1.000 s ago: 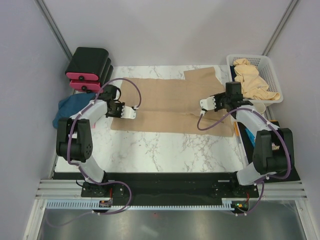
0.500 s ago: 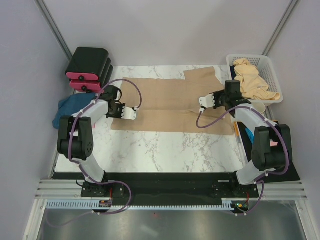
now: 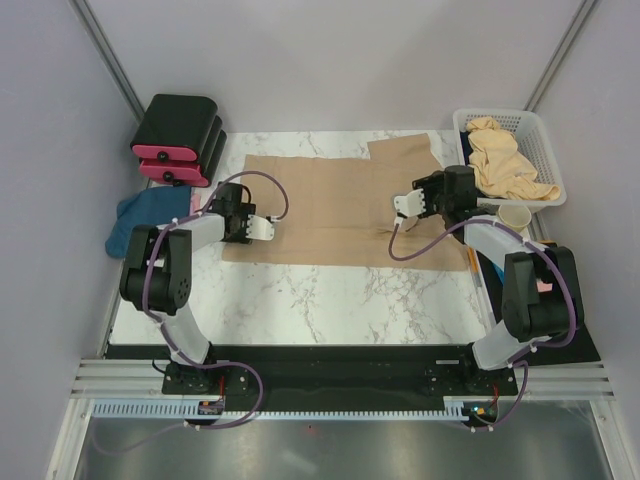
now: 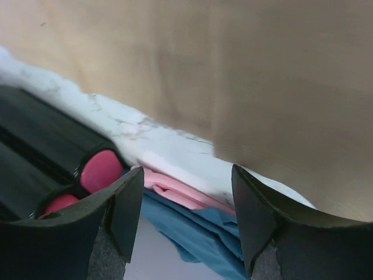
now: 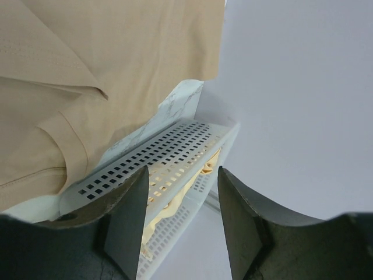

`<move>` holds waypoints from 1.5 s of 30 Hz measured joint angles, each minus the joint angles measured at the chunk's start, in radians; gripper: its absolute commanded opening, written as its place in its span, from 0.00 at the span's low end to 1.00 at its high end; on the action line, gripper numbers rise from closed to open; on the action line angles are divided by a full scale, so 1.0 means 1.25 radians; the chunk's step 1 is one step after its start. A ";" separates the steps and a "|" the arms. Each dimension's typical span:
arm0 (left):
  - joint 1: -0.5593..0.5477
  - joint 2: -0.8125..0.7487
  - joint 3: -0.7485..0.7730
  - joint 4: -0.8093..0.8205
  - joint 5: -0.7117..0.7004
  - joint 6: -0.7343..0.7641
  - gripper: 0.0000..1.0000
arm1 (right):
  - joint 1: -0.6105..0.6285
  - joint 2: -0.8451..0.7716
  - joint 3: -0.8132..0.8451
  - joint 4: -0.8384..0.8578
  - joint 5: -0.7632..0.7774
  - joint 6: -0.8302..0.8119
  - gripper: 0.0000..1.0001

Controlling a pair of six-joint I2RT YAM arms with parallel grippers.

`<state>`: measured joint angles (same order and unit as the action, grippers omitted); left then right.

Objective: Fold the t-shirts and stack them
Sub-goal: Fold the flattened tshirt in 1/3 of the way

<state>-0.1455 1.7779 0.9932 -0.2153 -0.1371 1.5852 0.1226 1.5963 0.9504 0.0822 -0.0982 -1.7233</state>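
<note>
Tan t-shirt point(image 3: 330, 205) is spread flat on the marble tabletop point(image 3: 320, 295), centre to far side, with one sleeve sticking out at the far right.

Left pincer point(image 3: 260, 228) is at the shirt's left edge, low over the cloth. Fingers are apart with nothing between them, so it's released. Its wrist view shows shirt fabric, a strip of bare marble, then the pink t-shirt point(image 4: 175, 189) lying under the blue t-shirt point(image 3: 135, 215) at the left edge of the tabletop, near the black-and-pink boxes point(image 3: 178, 135) at far left.

Right pincer point(image 3: 405, 205) is over the right part of the shirt, just near of the sleeve. It's also released, gap clear, no cloth pinched.

White mesh basket point(image 3: 503, 113) sits at far right, with a pale yellow t-shirt point(image 3: 505, 160) crumpled inside. The spread shirt's right edge lies just beside the basket.
</note>
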 measured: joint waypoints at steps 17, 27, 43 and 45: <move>0.003 -0.278 -0.107 0.121 0.099 -0.064 0.89 | 0.000 -0.241 0.028 -0.386 -0.008 0.140 0.51; 0.002 -0.372 -0.344 -0.008 0.217 0.070 0.94 | 0.010 -0.297 -0.156 -0.631 -0.052 0.162 0.53; -0.016 -0.227 -0.251 0.079 0.192 0.083 0.90 | 0.016 -0.161 -0.206 -0.497 -0.045 0.222 0.54; -0.019 -0.219 -0.245 0.082 0.189 0.082 0.83 | 0.016 -0.153 -0.204 -0.466 -0.042 0.229 0.54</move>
<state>-0.1696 1.5040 0.6868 -0.1127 0.0986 1.6882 0.1421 1.4055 0.6960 -0.5003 -0.1509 -1.4376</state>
